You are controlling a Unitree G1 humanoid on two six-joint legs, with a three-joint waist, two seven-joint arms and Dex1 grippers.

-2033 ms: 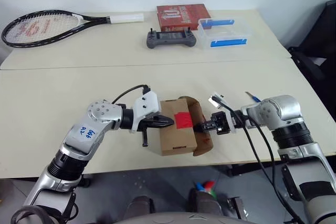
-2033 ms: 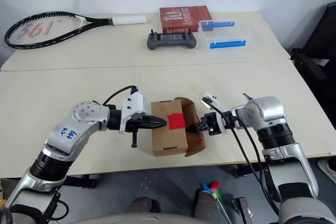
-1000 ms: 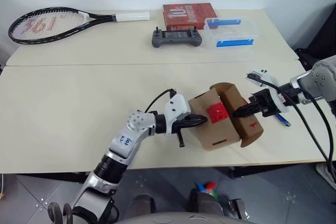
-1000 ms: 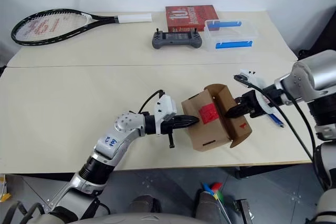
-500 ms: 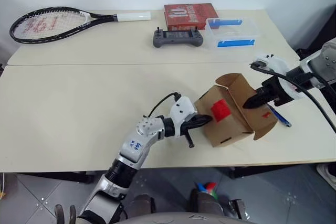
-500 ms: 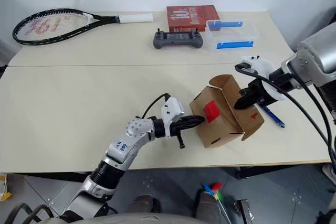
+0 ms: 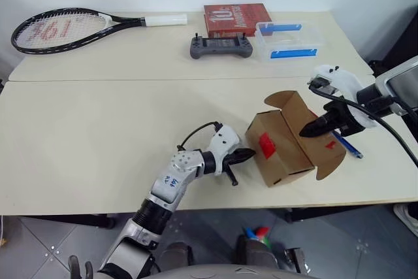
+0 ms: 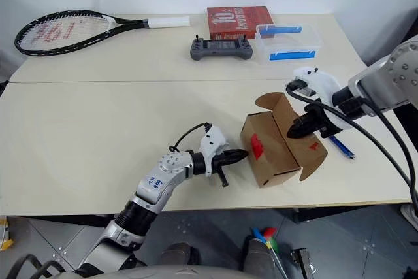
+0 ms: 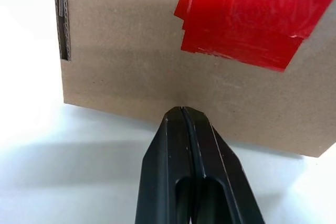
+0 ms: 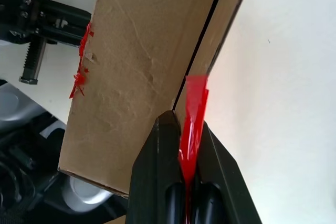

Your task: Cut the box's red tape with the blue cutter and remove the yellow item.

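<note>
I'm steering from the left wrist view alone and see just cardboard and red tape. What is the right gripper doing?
Observer: The right gripper is shut on a flap of the box, with a strip of red tape pinched between its fingers.
Operator: Is the box open?
Observer: Yes, its flaps stand open on the right gripper's side.
Operator: Where's the blue cutter?
Observer: The blue cutter lies on the table, on the robot's right of the box.
</note>
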